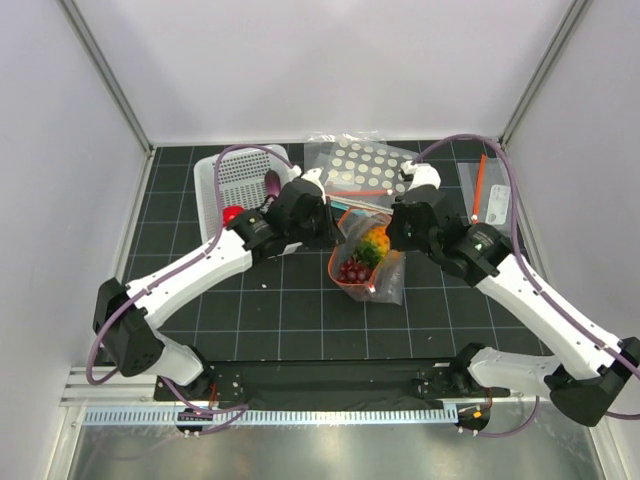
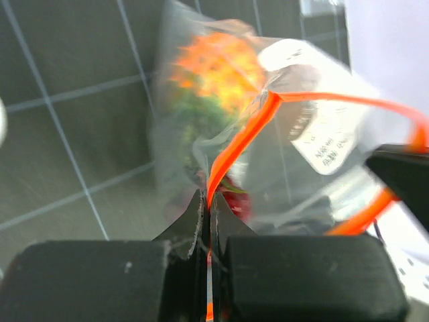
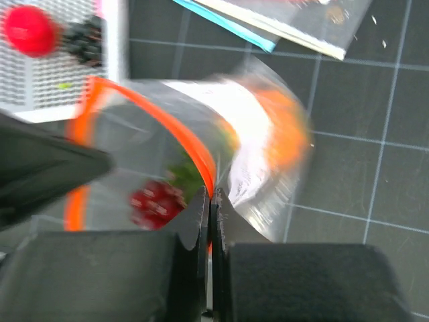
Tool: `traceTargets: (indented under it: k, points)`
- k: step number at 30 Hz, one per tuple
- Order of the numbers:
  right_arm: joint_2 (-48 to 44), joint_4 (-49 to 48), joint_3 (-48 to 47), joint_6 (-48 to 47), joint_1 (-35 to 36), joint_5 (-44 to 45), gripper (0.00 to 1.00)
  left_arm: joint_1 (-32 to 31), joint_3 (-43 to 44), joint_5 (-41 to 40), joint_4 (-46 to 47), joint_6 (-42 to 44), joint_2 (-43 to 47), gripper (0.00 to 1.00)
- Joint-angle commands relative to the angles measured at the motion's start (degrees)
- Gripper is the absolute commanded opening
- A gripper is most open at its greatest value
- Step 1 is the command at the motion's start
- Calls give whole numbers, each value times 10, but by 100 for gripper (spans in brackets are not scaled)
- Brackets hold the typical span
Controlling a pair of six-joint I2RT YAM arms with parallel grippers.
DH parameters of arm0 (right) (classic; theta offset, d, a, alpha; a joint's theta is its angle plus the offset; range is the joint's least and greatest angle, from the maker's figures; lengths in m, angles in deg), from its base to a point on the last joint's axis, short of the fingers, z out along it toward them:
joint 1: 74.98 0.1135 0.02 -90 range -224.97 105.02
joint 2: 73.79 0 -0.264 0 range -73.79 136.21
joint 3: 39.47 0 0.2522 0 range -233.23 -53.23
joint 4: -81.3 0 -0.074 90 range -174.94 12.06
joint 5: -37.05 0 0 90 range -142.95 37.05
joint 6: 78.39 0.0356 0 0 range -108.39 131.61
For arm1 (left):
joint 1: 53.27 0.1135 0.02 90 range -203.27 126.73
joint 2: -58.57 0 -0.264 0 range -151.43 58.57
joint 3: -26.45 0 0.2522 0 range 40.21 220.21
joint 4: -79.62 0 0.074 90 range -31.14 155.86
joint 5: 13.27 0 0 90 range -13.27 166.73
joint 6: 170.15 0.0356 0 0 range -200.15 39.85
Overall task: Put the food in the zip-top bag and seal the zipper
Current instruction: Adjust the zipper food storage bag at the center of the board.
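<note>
Left claw (image 2: 209, 218) and right claw (image 3: 211, 204) each pinch the zipper (image 2: 255, 129) on opposite sides, mouth bowed open between.

- Top view: I see bright, even light from overhead. The white walls (image 1: 60, 120) wash out almost to pure white, while the dark table (image 1: 290, 320) shows crisp grid lines and only soft, faint shadows.
- Top view: the metal strip (image 1: 300, 450) along the near edge carries a dull sheen.
- Left wrist view: the bag (image 2: 194, 121) is smeared by motion blur, with the contents reduced to patches of colour. The zipper (image 2: 234, 151) reads sharper, and white glare fills the upper right corner.
- Left wrist view: the left gripper (image 2: 209, 204), close to the lens, is underexposed and soft-edged.
- Right wrist view: the bag is streaked and the red ball (image 3: 28, 30) is soft, while the grid at right is fairly sharp.
</note>
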Motion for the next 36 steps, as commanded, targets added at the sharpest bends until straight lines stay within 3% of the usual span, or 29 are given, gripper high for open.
traceTargets:
  k: [1,4,7,10,13,18,29,36]
  points:
    - [4,63,-90,13,15,18,1,1,38,73,-23,-18,37,0]
    - [86,87,-135,-6,-2,-8,1,2,71,94,-38,-24,49,2]
    - [171,71,-141,-23,-28,-79,1,39,92,144,-44,-29,41,2]
    - [223,45,-130,-27,-29,-94,1,100,78,216,-33,-43,7,2]
    - [220,-15,-86,-22,-29,-96,1,108,75,203,-43,-20,-20,2]
    - [237,-32,-81,-30,-31,-83,1,111,76,189,-45,0,-26,5]
    - [105,-60,-13,-21,-31,-80,1,111,84,131,-88,62,29,15]
    - [-24,-153,70,13,-31,-68,1,111,44,131,-12,79,12,23]
